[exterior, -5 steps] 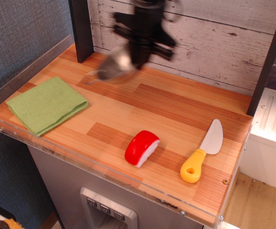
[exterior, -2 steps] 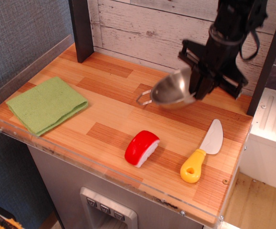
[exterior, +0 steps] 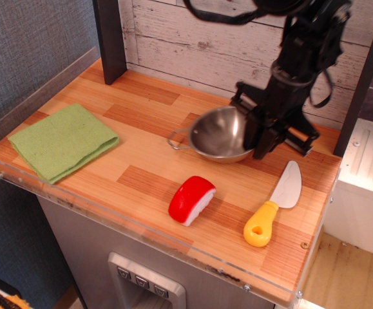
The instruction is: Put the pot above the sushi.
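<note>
Pot (exterior: 219, 134) is held by its right rim in the clenched gripper (exterior: 256, 136), right of frame centre, just behind the sushi (exterior: 192, 199), apparently at or just over the wooden counter (exterior: 141, 129); the rim grip leaves its bowl level for setting down.

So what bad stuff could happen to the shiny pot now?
The end effector grips only the right edge of the pot, so the pot might tip or slide when let go. The pot sits just behind the sushi; a push forward could bump it. The toy knife lies close under the arm and could get knocked.
</note>
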Available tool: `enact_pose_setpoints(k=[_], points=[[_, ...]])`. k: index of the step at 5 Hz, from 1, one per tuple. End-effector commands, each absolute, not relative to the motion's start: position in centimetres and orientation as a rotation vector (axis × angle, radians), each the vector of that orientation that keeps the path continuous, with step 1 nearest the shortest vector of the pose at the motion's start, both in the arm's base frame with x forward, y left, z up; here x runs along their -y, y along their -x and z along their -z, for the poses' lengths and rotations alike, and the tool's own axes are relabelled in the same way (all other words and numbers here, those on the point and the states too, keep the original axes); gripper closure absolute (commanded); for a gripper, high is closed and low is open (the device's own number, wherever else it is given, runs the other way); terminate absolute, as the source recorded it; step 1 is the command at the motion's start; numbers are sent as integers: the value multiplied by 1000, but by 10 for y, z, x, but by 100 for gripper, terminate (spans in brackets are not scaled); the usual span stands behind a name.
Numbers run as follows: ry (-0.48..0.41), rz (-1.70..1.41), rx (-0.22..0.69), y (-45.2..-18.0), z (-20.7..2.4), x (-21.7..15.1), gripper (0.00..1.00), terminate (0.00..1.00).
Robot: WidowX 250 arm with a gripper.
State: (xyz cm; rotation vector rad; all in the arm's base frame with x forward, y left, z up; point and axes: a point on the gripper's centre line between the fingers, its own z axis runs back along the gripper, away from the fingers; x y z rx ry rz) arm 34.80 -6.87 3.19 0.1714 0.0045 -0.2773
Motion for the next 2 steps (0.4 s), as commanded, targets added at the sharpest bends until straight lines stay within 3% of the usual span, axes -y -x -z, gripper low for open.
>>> enact_pose_setpoints(k=[1,2], points=[[-85,373,167,-341,-78,90,0,0],[-6,339,283,-326,-115,81,0,0]])
